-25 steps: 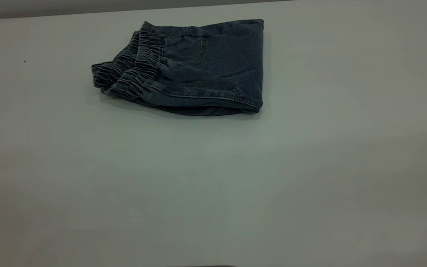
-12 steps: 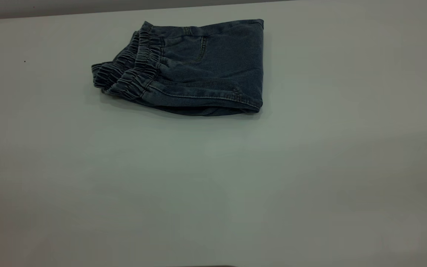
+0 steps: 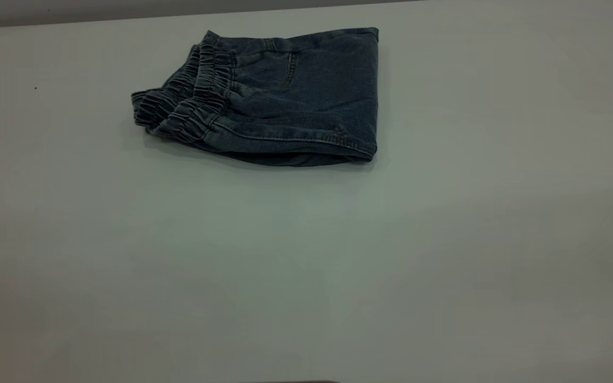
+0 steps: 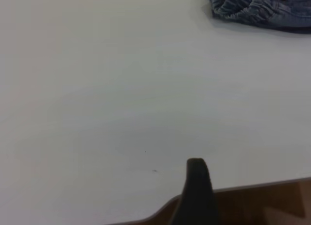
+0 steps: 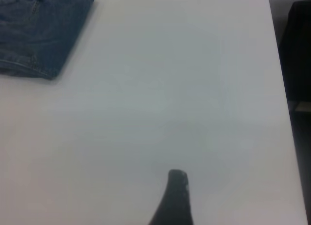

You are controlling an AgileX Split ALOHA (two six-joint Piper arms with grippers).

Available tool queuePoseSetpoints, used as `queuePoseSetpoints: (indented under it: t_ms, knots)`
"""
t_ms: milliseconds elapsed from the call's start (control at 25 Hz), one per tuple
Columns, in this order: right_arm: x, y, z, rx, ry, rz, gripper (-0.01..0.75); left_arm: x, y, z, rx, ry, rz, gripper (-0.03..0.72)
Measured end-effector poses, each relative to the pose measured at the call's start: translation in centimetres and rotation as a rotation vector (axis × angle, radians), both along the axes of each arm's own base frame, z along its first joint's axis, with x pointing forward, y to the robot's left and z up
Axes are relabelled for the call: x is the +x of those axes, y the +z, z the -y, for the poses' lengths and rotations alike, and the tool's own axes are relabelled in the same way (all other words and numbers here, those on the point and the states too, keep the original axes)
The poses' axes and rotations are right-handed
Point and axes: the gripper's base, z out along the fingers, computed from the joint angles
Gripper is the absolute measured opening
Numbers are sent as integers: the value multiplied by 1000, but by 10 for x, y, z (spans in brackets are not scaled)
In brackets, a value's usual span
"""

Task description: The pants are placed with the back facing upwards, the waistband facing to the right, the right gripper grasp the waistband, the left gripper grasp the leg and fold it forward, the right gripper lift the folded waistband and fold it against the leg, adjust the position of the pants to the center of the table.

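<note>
Table (image 3: pixel 306 266): white, bearing folded pants (image 3: pixel 285 101) near far edge.
Waistband (image 3: pixel 189 106): at left.
Left gripper (image 4: pixel 197 196), right gripper (image 5: pixel 174 200): parked well apart from pants; whether clenched or released, cannot tell.

Folded pants (image 3: pixel 280 96) on table (image 3: pixel 306 266), far side, waistband (image 3: pixel 189 106) left.

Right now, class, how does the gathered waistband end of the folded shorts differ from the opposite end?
The waistband is crinkled into many small pleats; the opposite end is smooth, flat denim. The waistband lies toward the exterior view's left in uneven, stacked layers; the opposite end runs as one straight edge on the right. Both are dark blue denim resting on the table.
</note>
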Motion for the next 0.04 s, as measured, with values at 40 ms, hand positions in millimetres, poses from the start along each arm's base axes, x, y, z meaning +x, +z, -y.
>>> queuePoseSetpoints:
  t_ms: [40]
  knots:
    - [0, 0, 0, 0, 0, 0, 576, 0, 0, 0, 0, 0, 0, 525]
